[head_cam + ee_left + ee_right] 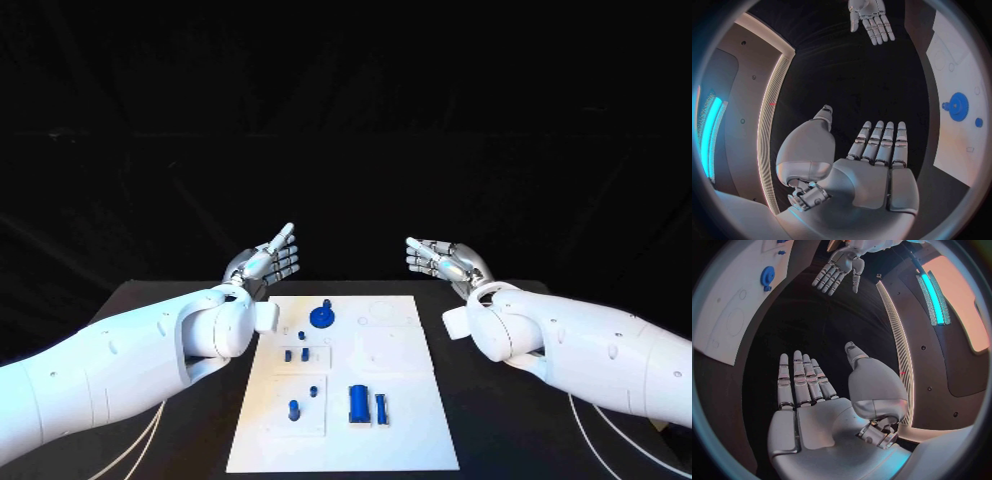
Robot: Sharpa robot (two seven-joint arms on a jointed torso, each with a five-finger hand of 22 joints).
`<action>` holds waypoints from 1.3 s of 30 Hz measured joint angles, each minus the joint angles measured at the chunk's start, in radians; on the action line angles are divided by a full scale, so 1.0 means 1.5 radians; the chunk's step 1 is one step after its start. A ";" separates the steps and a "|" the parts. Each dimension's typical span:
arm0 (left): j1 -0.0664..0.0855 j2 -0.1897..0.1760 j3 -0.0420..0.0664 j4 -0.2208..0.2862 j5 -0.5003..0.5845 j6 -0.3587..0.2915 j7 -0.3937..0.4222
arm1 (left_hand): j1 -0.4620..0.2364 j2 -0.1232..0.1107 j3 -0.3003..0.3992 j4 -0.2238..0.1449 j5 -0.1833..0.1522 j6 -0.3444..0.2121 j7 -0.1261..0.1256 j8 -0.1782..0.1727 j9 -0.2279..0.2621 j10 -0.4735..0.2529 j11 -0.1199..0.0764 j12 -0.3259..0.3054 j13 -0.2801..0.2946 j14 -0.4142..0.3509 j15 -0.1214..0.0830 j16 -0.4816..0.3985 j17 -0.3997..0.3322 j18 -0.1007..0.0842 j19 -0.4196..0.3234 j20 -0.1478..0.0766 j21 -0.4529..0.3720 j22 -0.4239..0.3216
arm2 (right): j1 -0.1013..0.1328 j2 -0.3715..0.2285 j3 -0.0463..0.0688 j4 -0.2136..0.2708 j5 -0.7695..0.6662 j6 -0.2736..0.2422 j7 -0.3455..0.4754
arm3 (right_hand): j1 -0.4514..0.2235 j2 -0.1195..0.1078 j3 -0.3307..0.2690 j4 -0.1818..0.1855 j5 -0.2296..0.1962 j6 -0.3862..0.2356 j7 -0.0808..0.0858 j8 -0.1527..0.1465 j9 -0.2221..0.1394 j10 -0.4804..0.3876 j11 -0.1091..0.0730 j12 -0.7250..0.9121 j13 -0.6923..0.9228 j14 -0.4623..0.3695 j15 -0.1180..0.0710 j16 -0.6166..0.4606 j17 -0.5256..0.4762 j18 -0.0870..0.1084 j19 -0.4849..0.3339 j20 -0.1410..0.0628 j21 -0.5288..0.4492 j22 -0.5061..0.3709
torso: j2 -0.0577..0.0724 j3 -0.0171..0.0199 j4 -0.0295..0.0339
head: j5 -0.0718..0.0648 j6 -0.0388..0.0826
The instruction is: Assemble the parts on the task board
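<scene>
I see both hands raised past the far edge of the task board (411, 410), palms facing each other, holding nothing. Left hand (264, 262) is released, fingers straight and close together, thumb apart; its wrist view shows the flat palm (870, 172) with nothing in it. Right hand (450, 261) is the same, released, fingers extended, thumb out; its wrist view (811, 405) shows an empty palm too. The two hands are well apart, neither touching the board or any part.

The board lies flat on the black table (505, 420), between the two arms. Parts on it: a blue gear (323, 316) near the far left corner, also seen from the left wrist (959, 106) and the right wrist (767, 276). Nearer me, two small blue pegs (296, 354) sit side by side on the board's left side. At the near end, a small peg (294, 407) stands left of a larger blue block (359, 403), with a thin blue piece (382, 405) just beside the block on its right. Right half of the board shows faint round outlines (381, 317), too pale for me to tell more.
</scene>
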 measured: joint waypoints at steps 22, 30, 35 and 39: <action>-0.037 -0.049 0.010 0.169 -0.044 -0.217 0.082 | -0.360 0.014 -0.004 -0.087 -0.082 -0.221 -0.050 -0.003 -0.006 -0.221 -0.074 -0.004 -0.006 -0.205 -0.076 -0.005 -0.006 -0.052 -0.177 -0.099 -0.004 -0.094 | -0.043 -0.054 0.050 0.202 0.123 -0.201 0.075 | -0.343 0.008 -0.087 -0.021 -0.073 -0.244 -0.077 -0.004 -0.076 -0.270 -0.055 -0.014 -0.018 -0.280 -0.018 -0.020 -0.080 -0.073 -0.211 -0.088 -0.006 -0.167 | 0.014 0.0093 0.0128 | 0.004 0.023; -0.037 -0.049 0.010 0.169 -0.047 -0.229 0.088 | -0.423 0.014 -0.005 -0.094 -0.085 -0.259 -0.051 -0.003 -0.006 -0.261 -0.076 -0.004 -0.006 -0.241 -0.080 -0.005 -0.006 -0.052 -0.207 -0.115 -0.004 -0.104 | -0.043 -0.054 0.050 0.202 0.132 -0.213 0.080 | -0.403 0.007 -0.095 -0.022 -0.076 -0.287 -0.081 -0.006 -0.079 -0.318 -0.056 -0.014 -0.018 -0.329 -0.017 -0.020 -0.083 -0.073 -0.248 -0.096 -0.006 -0.196 | 0.014 0.0095 0.0128 | 0.004 0.023; -0.037 -0.049 0.010 0.169 -0.048 -0.232 0.089 | -0.454 0.014 -0.005 -0.094 -0.087 -0.277 -0.051 -0.003 -0.006 -0.278 -0.078 -0.004 -0.006 -0.257 -0.080 -0.005 -0.006 -0.052 -0.221 -0.119 -0.004 -0.105 | -0.043 -0.054 0.050 0.202 0.134 -0.216 0.082 | -0.433 0.007 -0.097 -0.020 -0.076 -0.308 -0.081 -0.006 -0.079 -0.342 -0.056 -0.014 -0.018 -0.354 -0.018 -0.020 -0.084 -0.073 -0.265 -0.096 -0.006 -0.211 | 0.014 0.0095 0.0128 | 0.004 0.023; -0.037 -0.049 0.010 0.169 -0.049 -0.233 0.090 | -0.476 0.014 -0.004 -0.096 -0.087 -0.290 -0.050 -0.003 -0.005 -0.292 -0.078 -0.004 -0.005 -0.269 -0.080 -0.005 -0.005 -0.052 -0.234 -0.119 -0.004 -0.106 | -0.043 -0.054 0.050 0.202 0.135 -0.218 0.083 | -0.454 0.007 -0.097 -0.020 -0.076 -0.322 -0.082 -0.006 -0.079 -0.357 -0.056 -0.014 -0.018 -0.371 -0.018 -0.020 -0.085 -0.073 -0.276 -0.098 -0.006 -0.238 | 0.014 0.0094 0.0128 | 0.004 0.023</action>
